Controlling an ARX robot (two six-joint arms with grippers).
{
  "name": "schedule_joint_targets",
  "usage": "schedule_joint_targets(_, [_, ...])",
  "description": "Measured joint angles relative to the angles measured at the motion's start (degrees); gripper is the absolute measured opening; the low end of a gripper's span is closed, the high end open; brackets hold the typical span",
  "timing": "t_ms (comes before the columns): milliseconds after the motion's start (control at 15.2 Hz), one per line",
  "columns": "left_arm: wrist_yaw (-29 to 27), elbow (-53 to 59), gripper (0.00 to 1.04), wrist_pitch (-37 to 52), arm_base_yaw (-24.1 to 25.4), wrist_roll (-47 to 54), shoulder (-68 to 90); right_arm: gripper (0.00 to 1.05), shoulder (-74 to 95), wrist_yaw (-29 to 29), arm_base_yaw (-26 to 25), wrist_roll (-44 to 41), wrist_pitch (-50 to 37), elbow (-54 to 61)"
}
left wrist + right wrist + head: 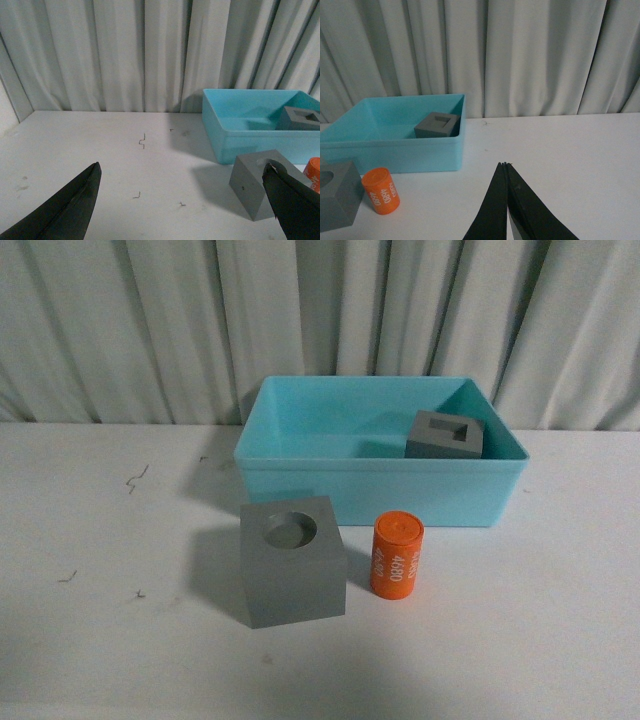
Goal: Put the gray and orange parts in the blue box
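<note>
Gray round-hole cube (292, 558) and orange "4680" cylinder (397, 555) sit outside; box (380, 495) wall half-hides second cube (445, 435); left fingers (65, 210) released, right fingers (492, 215) clenched, empty.

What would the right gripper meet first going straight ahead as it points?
Probably only the curtain: the right gripper, shut, points across bare table, with the blue box off to one side.

Gray cubes: two. The cube with a round hole (292, 560) stands on the tabletop (90, 640) toward its near edge, and the cube with a rectangular hole (445, 435) sits inside the blue box (370, 492) by its right wall. Orange cylinder (397, 556): one, on the tabletop. Blue box: one. Small dark specks (136, 478) toward the tabletop's left edge — perhaps five, though they are too small to count surely.
</note>
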State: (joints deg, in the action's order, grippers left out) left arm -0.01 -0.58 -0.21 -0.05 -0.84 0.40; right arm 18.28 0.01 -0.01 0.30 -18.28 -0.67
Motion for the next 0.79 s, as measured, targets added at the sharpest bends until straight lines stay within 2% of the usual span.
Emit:
schedule_joint_targets(462, [0.0,0.0,0.98,0.0,0.0,0.0,0.0,0.02,-7.93,0.0,0.0,0.0,7.91,0.0])
schedule_joint_targets(527, [0.0,0.0,0.98,0.0,0.0,0.0,0.0,0.02,-9.92,0.02,0.0,0.0,10.6,-0.04])
schedule_joint_targets(593, [-0.09,0.0,0.98,0.0,0.0,-0.02,0.0,0.02,-16.31,0.0,0.0,-0.02,18.82,0.0])
schedule_joint_targets(791, [0.04,0.0,0.98,0.0,0.0,0.0,0.0,0.02,-17.99,0.0,0.0,-0.09,18.64,0.0])
